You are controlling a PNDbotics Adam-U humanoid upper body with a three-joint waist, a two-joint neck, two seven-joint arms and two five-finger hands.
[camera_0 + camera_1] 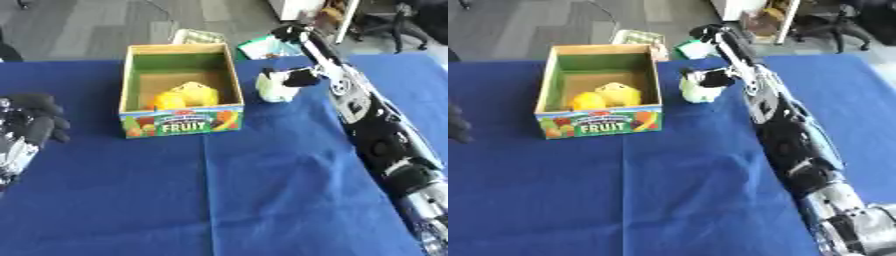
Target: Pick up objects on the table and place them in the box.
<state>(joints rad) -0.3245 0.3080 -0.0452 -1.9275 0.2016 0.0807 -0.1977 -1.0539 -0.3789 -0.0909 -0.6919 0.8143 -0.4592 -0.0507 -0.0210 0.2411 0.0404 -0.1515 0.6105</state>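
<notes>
Readable text: one word

"FRUIT" stands in large white letters on the front panel of the box (181, 123); a smaller line above it cannot be read.

Right hand (721, 78) open above pale object (696, 90), beside box (598, 125) (yellow items (605, 96) inside), blue table (667, 190)

From my remote seat this reads as an office or lab room. Beyond the desk (219, 200) with its blue cloth, grey carpet floor (79, 22) fills the view from ten to twelve o'clock. At about one o'clock I see a black office chair on castors (394, 25) and beside it white furniture (293, 7) holding some cluttered items.
</notes>
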